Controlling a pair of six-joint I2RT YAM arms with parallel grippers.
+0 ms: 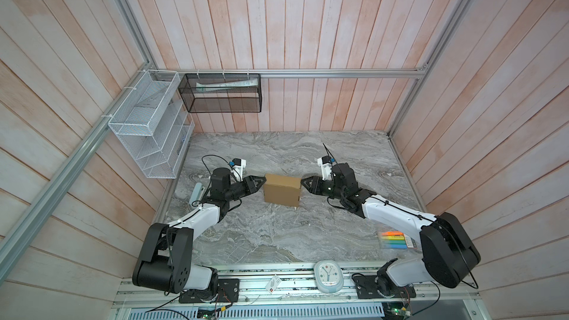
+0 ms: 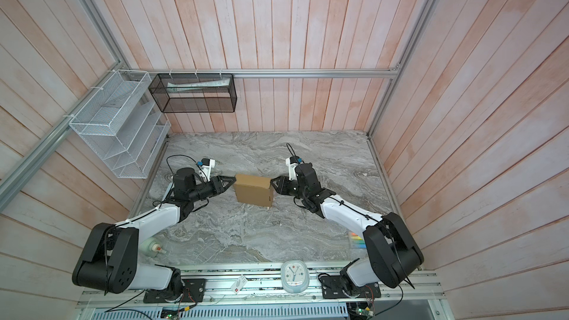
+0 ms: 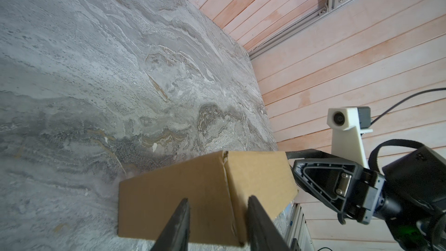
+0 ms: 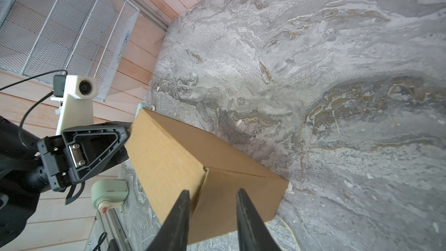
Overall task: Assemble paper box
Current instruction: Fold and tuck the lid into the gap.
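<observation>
Paper box (image 1: 282, 192) is folded shut and sitting mid-table (image 1: 277, 238), right between your two arms. Your left gripper (image 1: 262, 181) is up against its left end and your right gripper (image 1: 303, 181) is at the right end. Both have their jaws parted, not clamping anything.

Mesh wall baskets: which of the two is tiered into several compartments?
The white mesh basket on the side rail, with stepped tiers. The black mesh basket on the back rail is one plain rectangular bin.
</observation>
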